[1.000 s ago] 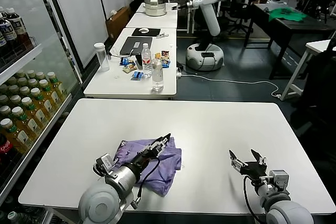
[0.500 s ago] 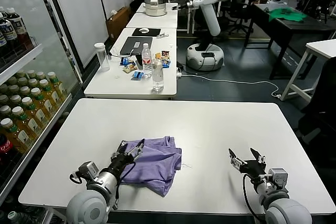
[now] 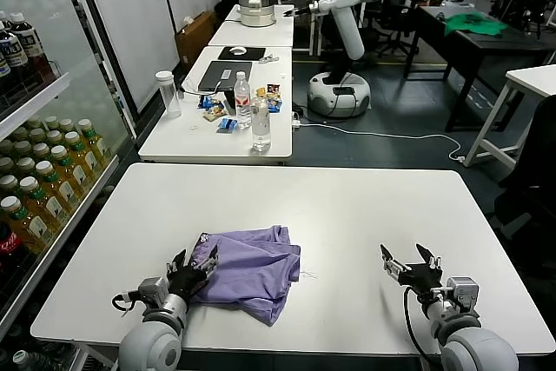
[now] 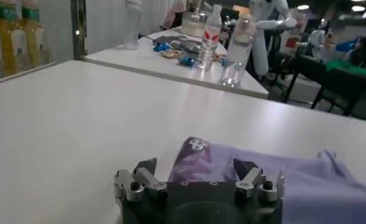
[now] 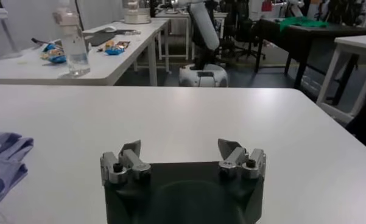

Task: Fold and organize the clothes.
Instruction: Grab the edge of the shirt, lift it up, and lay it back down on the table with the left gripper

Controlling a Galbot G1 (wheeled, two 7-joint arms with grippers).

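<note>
You won't find much to read here. The lavender T-shirt (image 4: 274,176) carries a darker purple print (image 4: 198,145) at its folded edge; in the left wrist view it looks like rounded characters, perhaps digits, but you can't make them out for certain. In the head view the same print (image 3: 202,238) is only a dark mark. The drink bottles (image 3: 35,188) on the shelves at your left have coloured labels, and the two water bottles (image 3: 252,115) on the next table have label bands, yet no brand or word on any of them is legible to you.
</note>
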